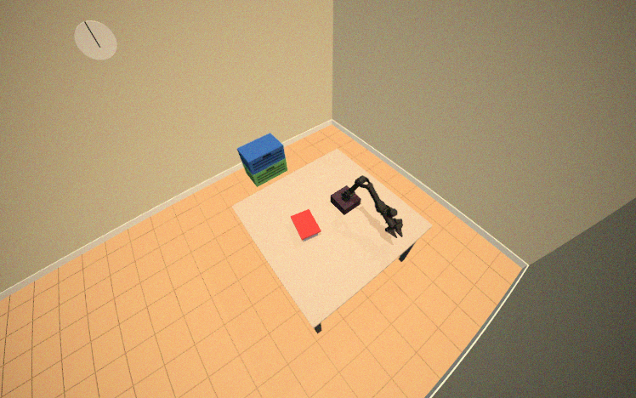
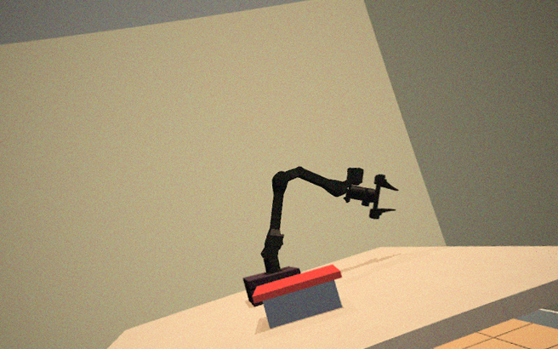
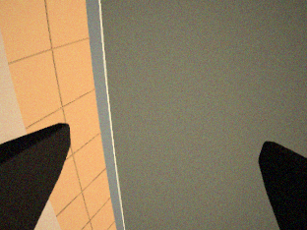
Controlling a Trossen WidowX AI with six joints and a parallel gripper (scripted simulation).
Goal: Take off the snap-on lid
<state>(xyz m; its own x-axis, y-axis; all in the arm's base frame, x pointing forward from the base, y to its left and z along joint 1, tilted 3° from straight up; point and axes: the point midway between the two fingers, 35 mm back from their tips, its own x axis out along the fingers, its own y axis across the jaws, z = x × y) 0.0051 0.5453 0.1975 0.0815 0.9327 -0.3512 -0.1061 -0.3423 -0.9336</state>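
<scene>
The red lid point(image 1: 305, 224) point(image 2: 297, 282) sits on top of the blue-grey storage box point(image 2: 303, 303), overhanging its sides; it looks seated all along the side seen in the exterior view. The box stands on the pale table point(image 1: 309, 281) point(image 2: 186, 341). My gripper point(image 1: 396, 235) point(image 2: 396, 199) point(image 3: 167, 143) is open and empty, high above the table and well away from the box, on the far side of the arm's base from it. The wrist view shows neither box nor lid. The box's far sides are hidden.
The arm's dark base block point(image 1: 344, 200) point(image 2: 251, 291) stands on the table close to the box. A blue crate point(image 1: 262, 152) on a green crate point(image 1: 269, 173) stands beyond the table edge by the wall. The wrist view shows floor tiles point(image 3: 74, 64) and a wall point(image 3: 197, 98).
</scene>
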